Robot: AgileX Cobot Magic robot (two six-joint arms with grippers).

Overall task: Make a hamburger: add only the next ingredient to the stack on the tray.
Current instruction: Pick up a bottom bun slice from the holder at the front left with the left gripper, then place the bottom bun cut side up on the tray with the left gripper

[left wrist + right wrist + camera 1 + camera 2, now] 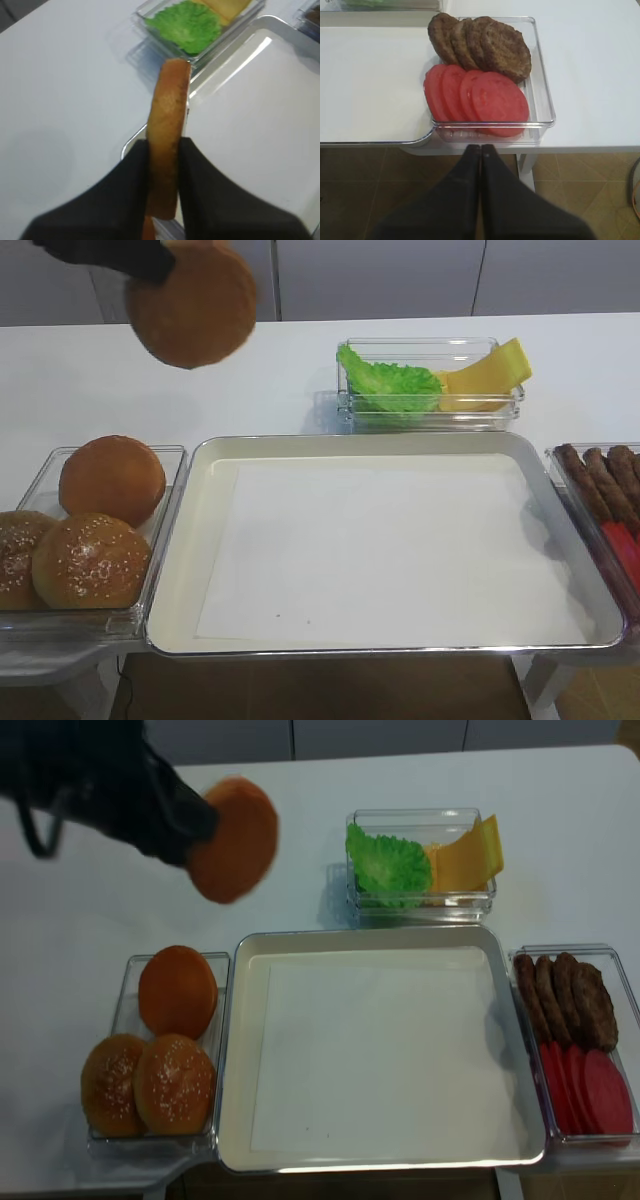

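While clamped edge-on in the left gripper (163,165) | bun bottom (190,308) hangs above table, beside tray (180,570)

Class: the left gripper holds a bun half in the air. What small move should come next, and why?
Probably carry the bun half right and down over the tray. The left gripper pinches it on edge above the table, and the tray's white paper holds no food yet.
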